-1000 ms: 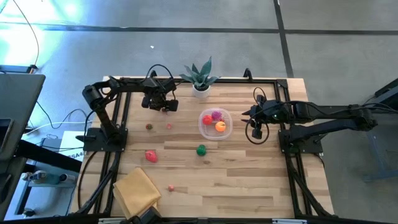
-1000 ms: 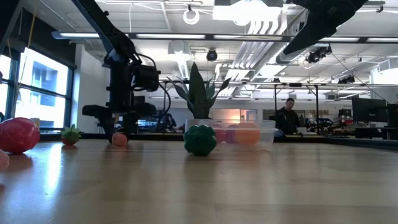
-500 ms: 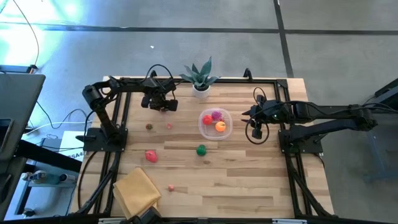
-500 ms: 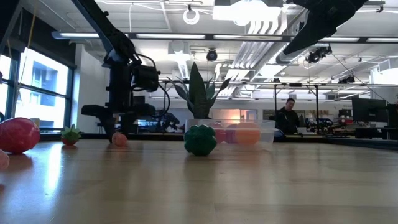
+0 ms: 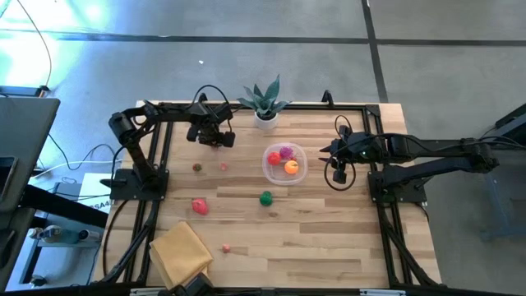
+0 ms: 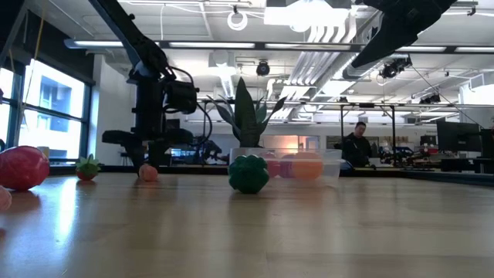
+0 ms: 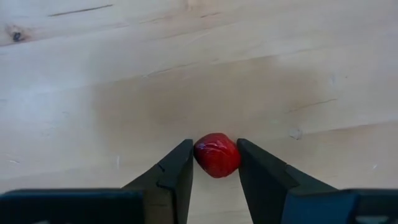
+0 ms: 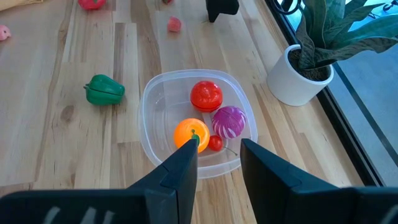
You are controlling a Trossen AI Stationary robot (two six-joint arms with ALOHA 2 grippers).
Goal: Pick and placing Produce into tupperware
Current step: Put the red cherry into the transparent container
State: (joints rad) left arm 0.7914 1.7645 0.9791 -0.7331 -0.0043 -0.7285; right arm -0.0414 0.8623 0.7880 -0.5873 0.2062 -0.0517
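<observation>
- The red piece [image 7: 216, 155] looks like a small, hard, smooth toy: light, stiff, probably slippery, so likely to squirt out if pinched off-centre. I would take it across its widest part.
- In the left wrist view it sits at lower centre on bare wood, exactly between the two dark fingers [image 7: 176, 172].
- The left claw [image 5: 219, 141], at the upper left of the table in the high view, is narrowed around that piece. Both fingers look to be at its sides, but I cannot tell whether they are gripping it yet; the piece looks to rest on the table.
- The tub [image 5: 284, 163] stands right of centre in the high view, near the plant [image 5: 265, 105]. It holds a red, a purple, an orange and a tiny red piece.
- The right claw [image 5: 339, 174] hangs just right of the tub. Its fingers are partly apart and hold nothing; in its wrist view the tub shows through the gap.
- Loose produce elsewhere: a green pepper [image 5: 265, 198] below the tub, and a bigger red piece [image 5: 199, 205] at lower left.
</observation>
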